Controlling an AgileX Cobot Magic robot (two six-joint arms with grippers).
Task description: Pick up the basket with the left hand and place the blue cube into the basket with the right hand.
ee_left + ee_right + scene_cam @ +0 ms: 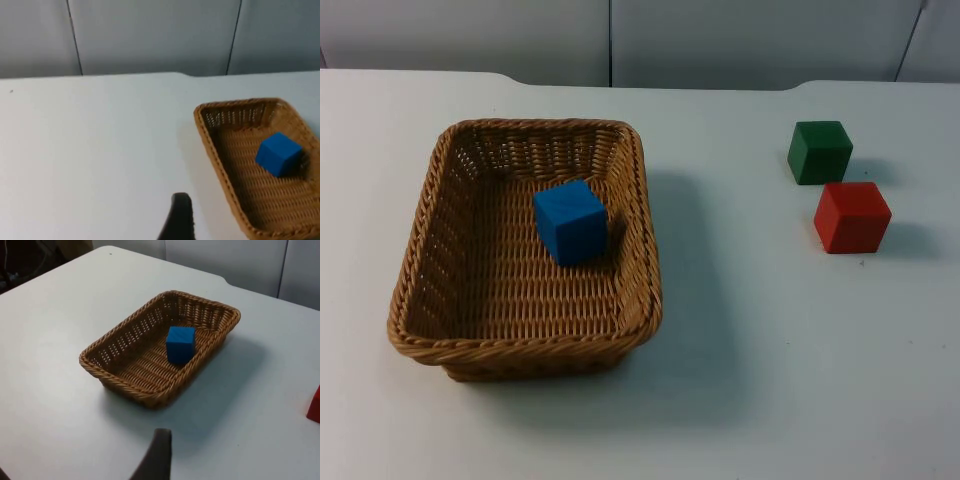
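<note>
Resting on the counter (740, 400) at left of centre in the top view, the basket (430, 350) already has the blue cube (570, 222) lying on its woven floor, toward the far right part of the inside, touching neither long wall as far as can be told.

Handling, judged from looks: basket is woven wicker, light, fairly stiff but with some give at the rim; the braided rim is thick and rough, so it should not slip. Best hold seems the near or left rim, a wall pinched between the jaws, away from the cube. The tray is shallow, so tilting on the lift could slide the cube.

Blue cube: solid-looking block, flat faces, sharp edges, probably light; opposite faces offer a plain grip. It sits slightly turned against the basket's axes.

Left gripper (181, 220): above bare counter just beside the basket's long wall, not touching it. Jaw state: cannot tell.
Right gripper (157, 457): above the counter, near the basket's corner with clear counter between. Jaw state: cannot tell.

Farther back, upper right of the top view: red cube (852, 216), then green cube (819, 151) behind it, close together, well apart from the basket. Neither stands in the way of either gripper. Grey partition wall (720, 40) closes off the far edge.
</note>
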